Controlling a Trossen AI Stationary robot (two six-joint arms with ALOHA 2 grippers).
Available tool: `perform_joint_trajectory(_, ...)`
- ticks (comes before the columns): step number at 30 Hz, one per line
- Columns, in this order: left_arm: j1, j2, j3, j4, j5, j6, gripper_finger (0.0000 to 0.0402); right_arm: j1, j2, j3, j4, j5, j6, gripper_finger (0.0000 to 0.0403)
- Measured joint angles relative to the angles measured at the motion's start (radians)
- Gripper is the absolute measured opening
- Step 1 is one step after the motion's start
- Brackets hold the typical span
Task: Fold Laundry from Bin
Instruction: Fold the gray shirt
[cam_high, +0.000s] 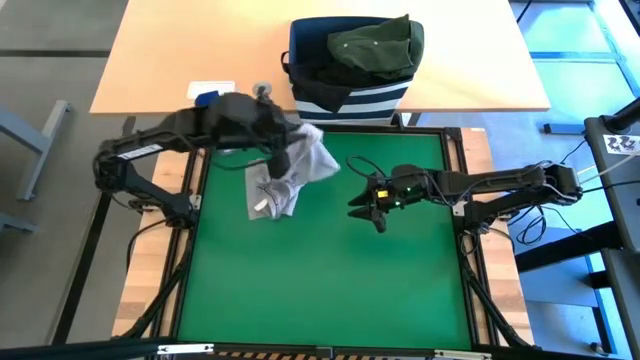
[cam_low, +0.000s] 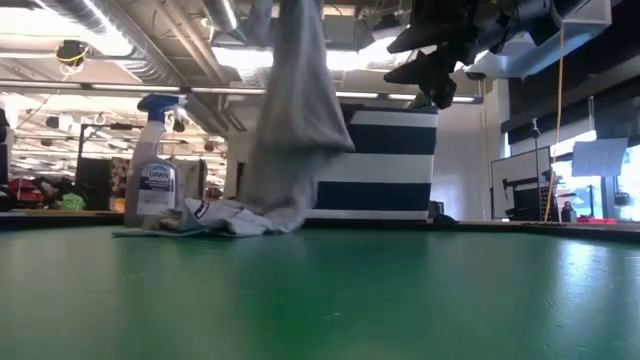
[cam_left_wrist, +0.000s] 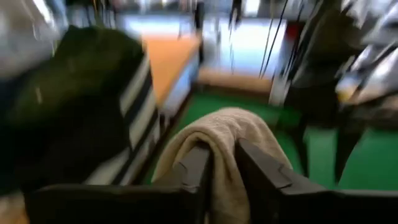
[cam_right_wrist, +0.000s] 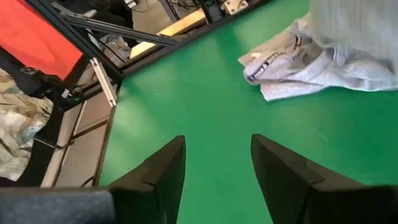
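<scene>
The left pincer (cam_left_wrist: 224, 171) gripped the soft light grey cloth garment (cam_high: 290, 170) aloft, hem trailing on the green surface (cam_high: 330, 270) to spread it, near the striped navy fabric bin (cam_high: 350, 95); the right pincer (cam_right_wrist: 217, 168) hung open nearby.

text: "DAWN" | on: spray bottle (cam_low: 156, 170) label (smaller print unreadable)

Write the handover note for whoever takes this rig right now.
Left gripper: shut on the light grey garment, lifted, lower end trailing on the green mat.
Right gripper: open, empty, above the mat beside the garment.
Bin: behind the mat, dark olive garment on top.
Done: grey garment out of the bin.
Left: spread and fold it, then the others.
</scene>
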Motion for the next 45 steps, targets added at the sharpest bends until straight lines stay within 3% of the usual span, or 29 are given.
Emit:
perform_joint_trajectory(7, -0.018, 0.039, -0.044, -0.473, -0.038, -0.291, 0.0136, 0.000, 0.000, 0.000, -0.036, 0.018, -0.004, 0.0182)
perform_joint_trajectory(10, -0.071, 0.014, -0.177, -0.494, -0.074, -0.419, 0.0136, 0.000, 0.000, 0.000, -0.055, 0.047, -0.015, 0.0182)
perform_joint_trajectory(19, -0.148, -0.099, -0.694, -0.073, -0.038, -0.685, 0.0134, 0.000, 0.000, 0.000, -0.070, 0.150, -0.058, 0.0182)
perform_joint_trajectory(27, -0.074, -0.101, -1.024, 0.348, 0.086, -0.873, 0.0159, -0.001, 0.000, 0.000, -0.070, 0.193, -0.057, 0.0182)
perform_joint_trajectory(34, -0.047, -0.101, -1.145, 0.377, 0.102, -0.968, 0.0181, -0.001, 0.000, 0.000, -0.071, 0.193, -0.055, 0.0182)
perform_joint_trajectory(41, -0.051, -0.101, -1.216, 0.655, 0.113, -0.913, 0.0179, -0.001, 0.000, 0.000, -0.071, 0.193, -0.054, 0.0182)
perform_joint_trajectory(45, -0.050, -0.101, -1.240, 0.727, 0.104, -0.877, 0.0179, 0.000, 0.000, 0.000, -0.071, 0.206, -0.054, 0.0182)
